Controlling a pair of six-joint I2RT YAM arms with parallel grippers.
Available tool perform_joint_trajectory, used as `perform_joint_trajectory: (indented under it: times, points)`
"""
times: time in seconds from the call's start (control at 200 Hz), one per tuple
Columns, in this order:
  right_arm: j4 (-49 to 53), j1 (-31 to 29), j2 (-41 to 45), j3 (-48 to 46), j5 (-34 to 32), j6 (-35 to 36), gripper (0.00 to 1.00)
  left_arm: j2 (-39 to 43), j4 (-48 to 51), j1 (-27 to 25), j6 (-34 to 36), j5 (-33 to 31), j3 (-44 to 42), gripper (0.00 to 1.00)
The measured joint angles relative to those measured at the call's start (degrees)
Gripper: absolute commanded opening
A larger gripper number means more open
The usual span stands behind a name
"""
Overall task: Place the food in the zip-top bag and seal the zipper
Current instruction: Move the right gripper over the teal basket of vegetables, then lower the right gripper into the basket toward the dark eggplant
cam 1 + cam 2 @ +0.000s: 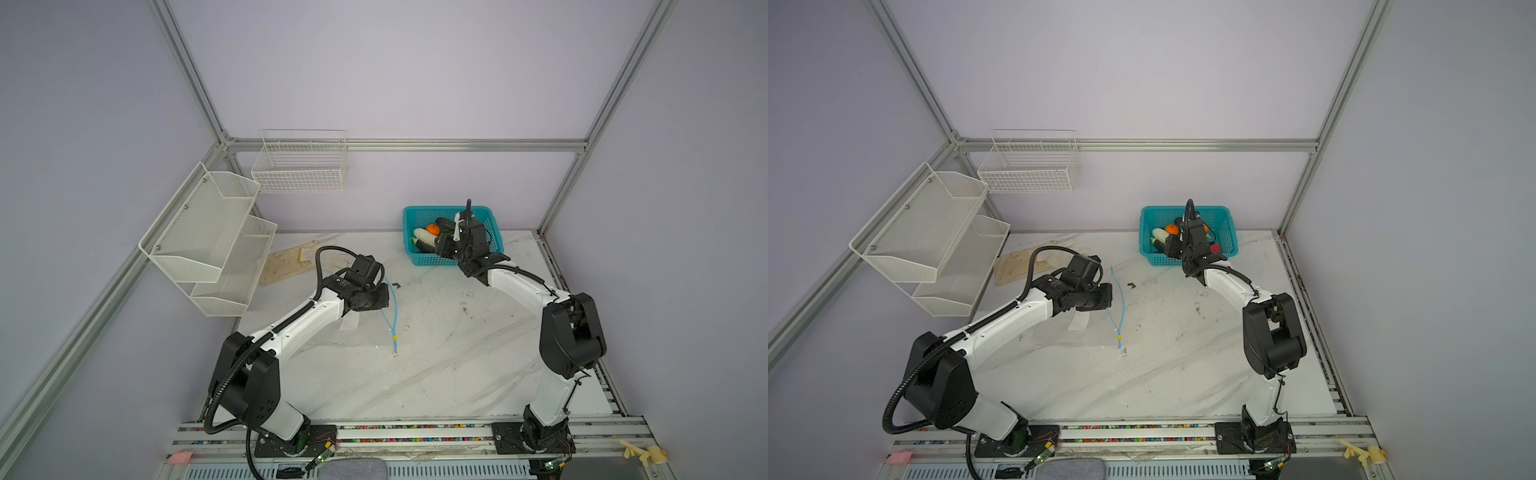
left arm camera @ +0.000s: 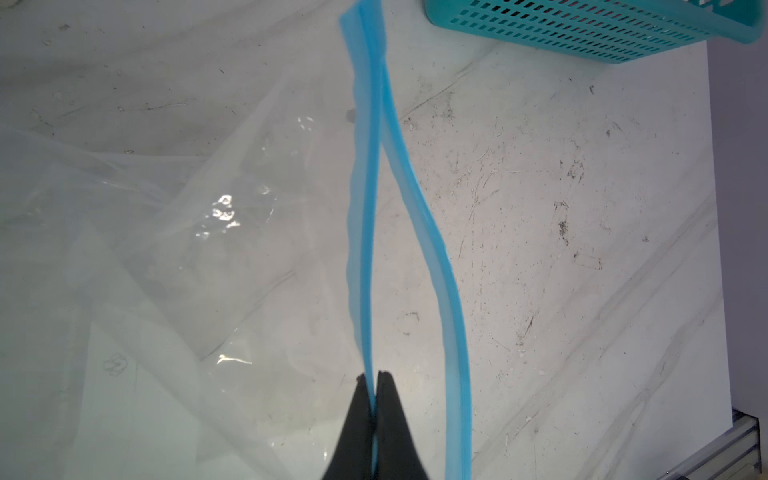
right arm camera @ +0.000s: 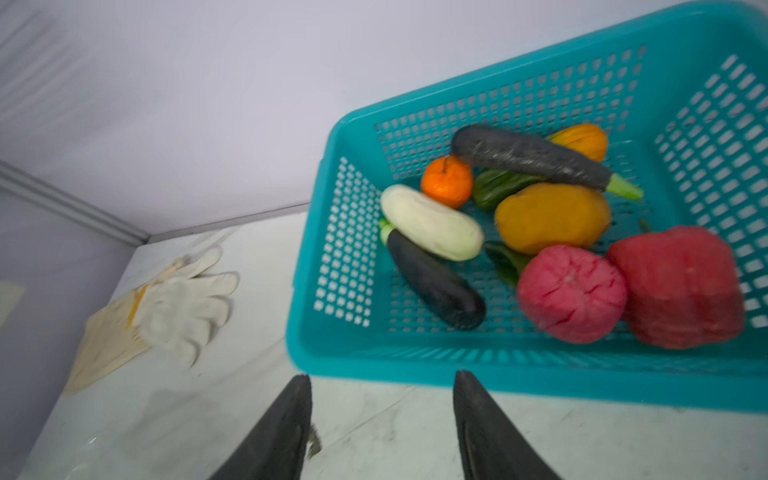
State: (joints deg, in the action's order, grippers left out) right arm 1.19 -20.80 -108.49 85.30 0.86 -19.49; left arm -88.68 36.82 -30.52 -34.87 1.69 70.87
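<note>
"Left wrist view first," said Ana. "How did the left gripper point(image 2: 376, 376) stand?"

"Pressed together on one lip of the zipper point(image 2: 365, 216), the light blue strip. The other lip bowed away from it, so the mouth gaped. The two lips met at the end nearer the basket point(image 2: 582, 37)."

"And the bag point(image 2: 187, 249)?"

"Clear and creased. It lay on the table point(image 1: 436, 374) under the left arm, left of the middle in both top views. The yellow slider point(image 1: 395, 339) sat at the strip's near end."

"The right gripper point(image 3: 382, 376)?"

"Spread, with nothing between its jaws. It hung over bare table just short of the basket's near wall."

"Where was the food point(image 3: 552, 216)?"

"Every piece I could see was in the basket, at the back of the table on the right, by the wall. A dark eggplant point(image 3: 436, 286) lay against a white vegetable point(image 3: 432, 222), with a small orange fruit point(image 3: 446, 180) just beside them. A long dark piece point(image 3: 528, 156) lay across the others, and a pink piece point(image 3: 571, 293) touched a red one point(image 3: 681, 286)."

"Anything else?"

"A pale glove point(image 3: 183, 299) lay on the table, well apart from the basket."
</note>
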Motion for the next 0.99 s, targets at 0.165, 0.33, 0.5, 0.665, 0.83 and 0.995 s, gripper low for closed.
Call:
perform_joint_trajectory:
  times: [0.165,0.33,0.5,0.665,0.83,0.995]
  points:
    - [7.6,2.5,-11.6,13.6,-1.1,3.8,0.54,-1.8,1.5,0.0,0.0,-1.5,3.2,0.00]
    - [16.9,2.5,-21.0,26.6,-1.0,7.1,0.50,-2.6,2.2,0.0,0.0,-2.0,3.5,0.00]
    - [26.3,2.4,-27.2,37.5,-0.9,9.7,0.46,-3.4,2.4,0.0,0.0,-2.2,3.5,0.00]
    - [31.6,2.2,-28.2,39.2,-0.4,11.2,0.44,-3.5,2.7,0.0,0.0,-2.2,3.6,0.00]
    - [32.0,1.8,-27.0,36.7,-0.4,12.2,0.44,-3.5,3.0,0.0,0.0,-2.1,3.8,0.00]
    - [32.3,1.0,-24.3,32.5,-0.4,12.5,0.44,-3.5,3.2,0.0,0.1,-2.1,4.7,0.00]
